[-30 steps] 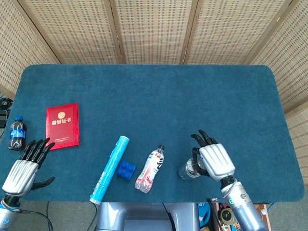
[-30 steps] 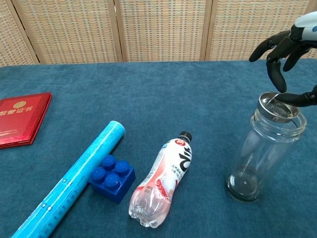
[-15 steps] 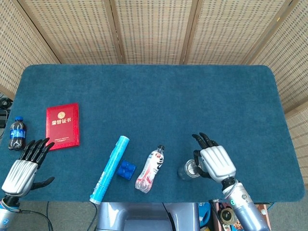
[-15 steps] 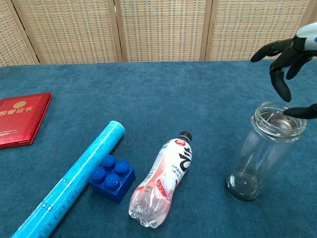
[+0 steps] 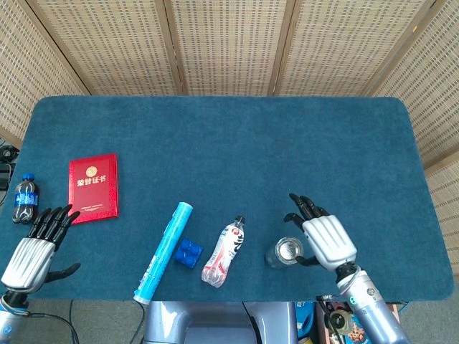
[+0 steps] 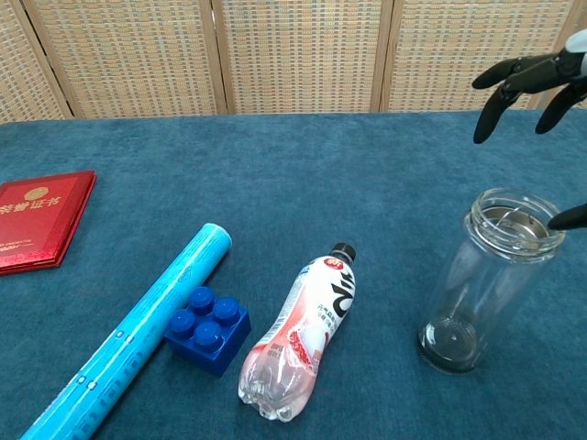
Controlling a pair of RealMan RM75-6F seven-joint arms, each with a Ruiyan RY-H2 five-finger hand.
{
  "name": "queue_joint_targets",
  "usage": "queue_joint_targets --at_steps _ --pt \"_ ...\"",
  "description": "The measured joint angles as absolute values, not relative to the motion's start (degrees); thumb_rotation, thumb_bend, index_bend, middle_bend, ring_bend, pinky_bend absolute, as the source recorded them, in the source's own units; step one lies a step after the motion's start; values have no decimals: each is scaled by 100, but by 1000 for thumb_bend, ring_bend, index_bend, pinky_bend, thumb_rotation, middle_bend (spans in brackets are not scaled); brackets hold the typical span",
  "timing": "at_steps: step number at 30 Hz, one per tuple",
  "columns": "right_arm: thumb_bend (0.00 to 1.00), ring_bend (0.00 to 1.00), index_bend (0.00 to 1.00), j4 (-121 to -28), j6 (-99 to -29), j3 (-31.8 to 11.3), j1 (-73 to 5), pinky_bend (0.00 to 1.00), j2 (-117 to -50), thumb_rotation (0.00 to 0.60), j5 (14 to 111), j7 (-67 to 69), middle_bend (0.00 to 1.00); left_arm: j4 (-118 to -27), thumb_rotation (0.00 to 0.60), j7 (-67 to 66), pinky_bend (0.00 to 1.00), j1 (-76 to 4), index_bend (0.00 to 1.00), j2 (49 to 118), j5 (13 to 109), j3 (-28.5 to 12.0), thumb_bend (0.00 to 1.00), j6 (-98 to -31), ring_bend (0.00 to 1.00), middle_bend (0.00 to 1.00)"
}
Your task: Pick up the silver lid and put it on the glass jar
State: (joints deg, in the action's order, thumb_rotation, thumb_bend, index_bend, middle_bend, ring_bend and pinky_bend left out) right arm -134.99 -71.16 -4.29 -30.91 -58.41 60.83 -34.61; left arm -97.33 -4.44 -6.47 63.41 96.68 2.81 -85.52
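The glass jar [image 6: 488, 280] stands upright near the table's front right, also seen from above as the jar [image 5: 285, 253]. The silver lid [image 6: 515, 223] lies inside the jar's mouth, a little below the rim. My right hand [image 5: 326, 240] hovers just right of the jar with its fingers [image 6: 514, 78] spread and nothing in them; the thumb tip shows beside the rim. My left hand [image 5: 32, 252] hangs open over the table's front left corner, away from everything.
A small drink bottle [image 6: 303, 332] lies left of the jar, then a blue brick [image 6: 207, 329] and a light blue tube [image 6: 138, 332]. A red booklet [image 5: 93, 186] lies at the left. A cola bottle [image 5: 25, 197] is near the left edge.
The right hand let go of the lid, which dropped into the jar's mouth. The hand then moved a little to the right, fingers spreading. The left hand stayed put.
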Motion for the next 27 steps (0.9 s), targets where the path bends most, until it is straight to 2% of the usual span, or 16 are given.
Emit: queue_joint_targets --at_steps 7,14,20,27 --pt "110 0 169 -13497 -7461 -562 -2917 131 -5376 600 6184 -3251 0 -9711 600 -400 0 -647 0 6344 9605 256 160 -8543 0 0" --pt "72 0 130 -13212 -7573 -561 -2604 84 -5064 600 6465 -2423 0 -9631 600 -350 0 -648 0 6400 9513 208 161 -8542 0 0" --pt "39 0 94 -12147 -7911 -328 -2121 41 -5167 600 7194 -1985 0 -9479 600 -436 0 -636 0 6484 9351 123 162 -8555 0 0" --pt "37 0 90 -10609 -8482 15 -1465 35 -5813 600 7938 -1417 0 -9368 600 -437 0 -628 0 6546 9216 60 163 -8543 0 0"
